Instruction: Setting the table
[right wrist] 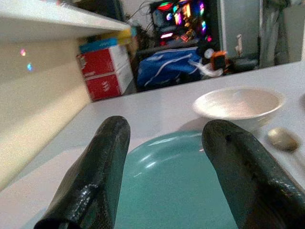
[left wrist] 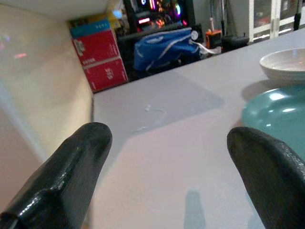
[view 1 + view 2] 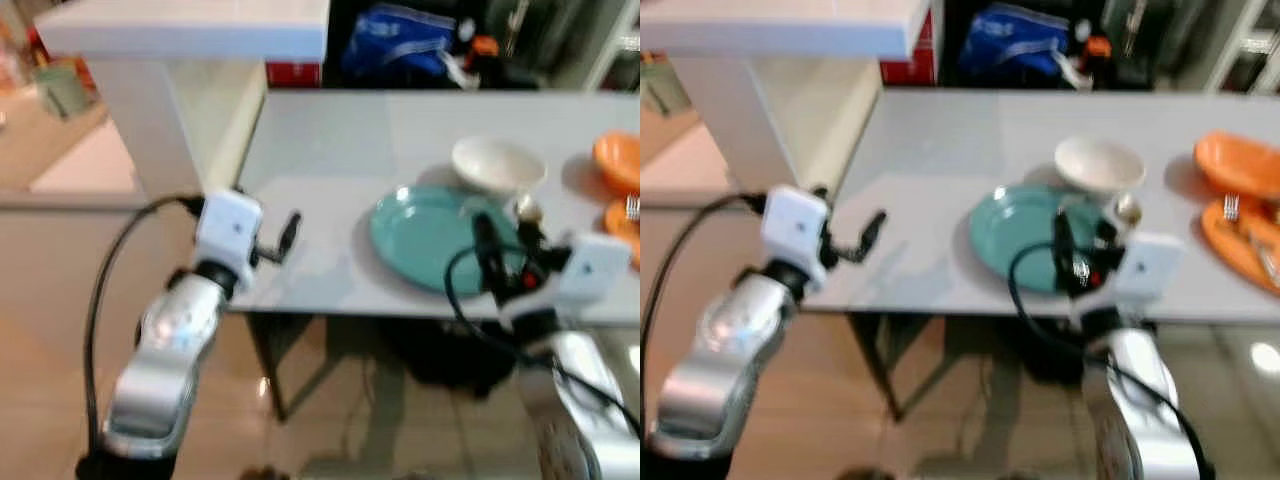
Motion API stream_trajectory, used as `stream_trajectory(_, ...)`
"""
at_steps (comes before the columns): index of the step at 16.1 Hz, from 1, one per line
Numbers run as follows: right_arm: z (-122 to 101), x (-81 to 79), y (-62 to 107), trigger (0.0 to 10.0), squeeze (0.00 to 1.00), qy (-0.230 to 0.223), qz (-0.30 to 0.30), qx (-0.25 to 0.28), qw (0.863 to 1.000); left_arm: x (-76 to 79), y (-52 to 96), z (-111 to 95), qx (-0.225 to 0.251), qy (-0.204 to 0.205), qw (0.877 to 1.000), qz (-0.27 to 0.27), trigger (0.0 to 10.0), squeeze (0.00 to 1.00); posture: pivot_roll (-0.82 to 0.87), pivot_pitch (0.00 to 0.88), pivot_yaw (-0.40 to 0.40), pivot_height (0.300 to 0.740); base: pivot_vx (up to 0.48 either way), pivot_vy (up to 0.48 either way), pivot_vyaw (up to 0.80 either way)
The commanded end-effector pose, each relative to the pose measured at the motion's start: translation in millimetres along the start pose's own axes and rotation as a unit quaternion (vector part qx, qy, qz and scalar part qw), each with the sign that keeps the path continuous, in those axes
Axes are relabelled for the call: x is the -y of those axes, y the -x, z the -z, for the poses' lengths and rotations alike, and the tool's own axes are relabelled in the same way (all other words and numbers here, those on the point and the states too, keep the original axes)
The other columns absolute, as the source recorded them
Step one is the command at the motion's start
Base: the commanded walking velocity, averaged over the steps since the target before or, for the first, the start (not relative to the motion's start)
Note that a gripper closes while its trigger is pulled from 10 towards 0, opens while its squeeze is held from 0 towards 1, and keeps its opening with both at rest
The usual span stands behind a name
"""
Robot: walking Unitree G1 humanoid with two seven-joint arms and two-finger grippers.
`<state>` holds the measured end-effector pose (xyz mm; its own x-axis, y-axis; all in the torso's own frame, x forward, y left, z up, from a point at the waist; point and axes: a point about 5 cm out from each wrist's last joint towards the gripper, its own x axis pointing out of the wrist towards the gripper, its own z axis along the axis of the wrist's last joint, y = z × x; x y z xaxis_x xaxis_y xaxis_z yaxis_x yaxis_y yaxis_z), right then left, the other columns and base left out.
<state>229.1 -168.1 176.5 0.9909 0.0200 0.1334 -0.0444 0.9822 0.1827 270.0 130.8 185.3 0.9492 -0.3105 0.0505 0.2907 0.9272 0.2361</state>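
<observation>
A teal plate [image 3: 420, 235] lies near the front edge of the grey table [image 3: 330, 130]. A white bowl [image 3: 497, 163] stands just behind it, with a small rounded metal piece [image 1: 282, 138] beside the bowl. Two orange dishes [image 3: 1240, 165] sit at the right end of the table, and a fork [image 3: 1230, 207] rests on the nearer one. My right gripper [image 3: 505, 240] hovers open over the plate's near right part, nothing between its fingers [image 1: 107, 162]. My left gripper [image 3: 288, 235] is open and empty above the bare table to the left of the plate.
A white counter [image 3: 190, 25] on a pale pillar [image 3: 150, 130] overhangs the table's left end. Behind the table are a blue bag [image 3: 400, 45] and red boxes [image 2: 102, 59]. Tiled floor [image 3: 60, 300] lies below the table's front edge.
</observation>
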Motion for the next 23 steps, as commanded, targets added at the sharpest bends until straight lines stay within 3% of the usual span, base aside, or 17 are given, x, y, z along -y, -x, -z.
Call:
stream_trajectory(1, 1, -8.6, -5.9, 10.0, 0.00, -0.005, -0.029, -0.017, 0.999, -1.7, -0.1, 3, -0.012, -0.010, 1.000, -0.011, 10.0, 0.00, 0.04, 0.111, 0.027, 0.740, 0.000, 0.480, 0.00)
stream_trajectory(4, 3, -7.2, -9.4, 10.0, 0.00, 0.006, -0.037, -0.024, 0.999, 4.6, -0.4, -2, -0.008, -0.007, 1.000, -0.006, 10.0, 0.00, 0.06, 0.124, 0.003, 0.740, 0.000, 0.480, 0.00)
stream_trajectory(8, -10, -11.5, -15.0, 10.0, 0.00, 0.007, -0.040, 0.002, 0.999, -2.3, 0.0, 1, -0.007, 0.007, 0.999, -0.041, 10.0, 0.00, 0.03, 0.090, -0.033, 0.740, 0.000, 0.480, 0.00)
stream_trajectory(10, 1, -12.3, -23.0, 10.0, 0.00, 0.019, -0.054, -0.022, 0.998, -7.8, -3.4, 8, -0.035, 0.018, 0.996, -0.077, 10.0, 0.05, 0.03, 0.074, -0.033, 0.740, 0.000, 0.480, 0.00)
stream_trajectory(11, 6, -10.0, -24.0, 10.0, 1.00, 0.023, -0.054, -0.040, 0.998, -7.9, -4.1, 8, -0.036, 0.026, 0.996, -0.076, 10.0, 1.00, 0.05, 0.069, -0.040, 0.740, 0.000, 0.480, 0.00)
stream_trajectory(15, 17, -9.9, -28.2, 10.0, 1.00, 0.011, -0.037, -0.059, 0.998, -17.5, -3.9, 4, -0.030, 0.006, 0.996, -0.084, 10.0, 1.00, 0.09, 0.056, -0.044, 0.740, 0.000, 0.480, 0.00)
stream_trajectory(19, 18, -15.8, -35.3, 10.0, 1.00, 0.012, -0.039, -0.052, 0.998, -10.5, -9.9, -1, -0.015, 0.007, 0.998, -0.059, 10.0, 0.98, 0.08, 0.070, -0.027, 0.740, 0.000, 0.480, 0.00)
stream_trajectory(20, 17, -16.4, -34.5, 10.0, 1.00, 0.013, -0.039, -0.051, 0.998, -9.2, -10.6, -1, -0.015, 0.012, 0.998, -0.057, 10.0, 0.53, 0.07, 0.061, -0.030, 0.740, 0.000, 0.480, 0.00)
stream_trajectory(21, 15, -16.7, -33.8, 10.0, 1.00, 0.013, -0.039, -0.049, 0.998, -8.5, -11.1, -1, -0.014, 0.008, 0.998, -0.055, 10.0, 0.00, 0.06, 0.058, -0.032, 0.740, 0.000, 0.480, 0.00)
stream_trajectory(23, 16, -14.8, -35.7, 10.0, 1.00, 0.018, -0.033, -0.052, 0.998, -7.3, -12.7, 0, -0.014, 0.004, 0.998, -0.056, 10.0, 0.00, 0.06, 0.047, -0.036, 0.740, 0.000, 0.480, 0.00)
